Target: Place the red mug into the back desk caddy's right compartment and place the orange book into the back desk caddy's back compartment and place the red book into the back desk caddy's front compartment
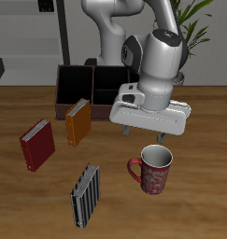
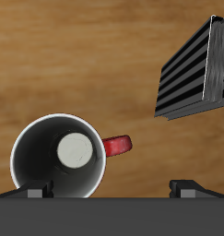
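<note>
Closest to the table's front edge I see the striped book [image 1: 85, 195], grey and black, standing upright on the wood; in my wrist view it [image 2: 194, 71] sits well apart from the mug, on the handle's side. Just behind it, farther in, the mug [image 1: 153, 169] stands upright on the table [image 1: 199, 201], its white inside open to the camera and its handle pointing toward the striped book. From the wrist I look almost straight down into it: the mug [image 2: 60, 157] shows its pale round bottom and its red handle sticking out sideways. My gripper [image 1: 154, 138] hangs just above the mug's rim, the two fingertips spread apart and holding nothing; in the wrist view the fingertips [image 2: 189, 187] appear as dark tips, one over the mug's rim and the other out over bare wood beyond the handle, so the mug is not centred between them. Farther back and off to the side stands the red book [image 1: 36, 145], upright on the table, and next to it the orange book [image 1: 78, 122], tilted, its far end close to the caddy. Farthest back is the caddy [image 1: 76, 87], dark maroon-brown; I can see nothing in the sections on show. The rest of the caddy is hidden behind my arm.
</note>
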Robot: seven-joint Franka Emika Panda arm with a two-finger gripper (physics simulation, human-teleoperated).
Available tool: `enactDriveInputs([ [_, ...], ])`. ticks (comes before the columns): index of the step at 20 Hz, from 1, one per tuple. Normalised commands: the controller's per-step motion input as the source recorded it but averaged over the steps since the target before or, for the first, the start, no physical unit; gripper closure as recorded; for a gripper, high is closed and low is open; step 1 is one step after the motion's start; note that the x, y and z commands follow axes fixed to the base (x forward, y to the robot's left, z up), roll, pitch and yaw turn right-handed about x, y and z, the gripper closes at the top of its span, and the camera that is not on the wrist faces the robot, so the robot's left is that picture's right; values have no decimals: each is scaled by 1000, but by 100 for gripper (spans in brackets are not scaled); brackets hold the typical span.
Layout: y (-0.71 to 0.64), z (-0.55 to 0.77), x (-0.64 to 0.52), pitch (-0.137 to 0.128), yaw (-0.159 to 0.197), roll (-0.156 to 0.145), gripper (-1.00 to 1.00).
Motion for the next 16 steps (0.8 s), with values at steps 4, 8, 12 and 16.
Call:
enactDriveInputs([
  [4,-117,-212,51,16,-47,-20,-100],
  [8,-17,-278,3,37,-35,15,-100],
  [12,58,-238,-43,15,-22,15,-100],
  [16,60,-152,-25,17,-6,15,-100],
])
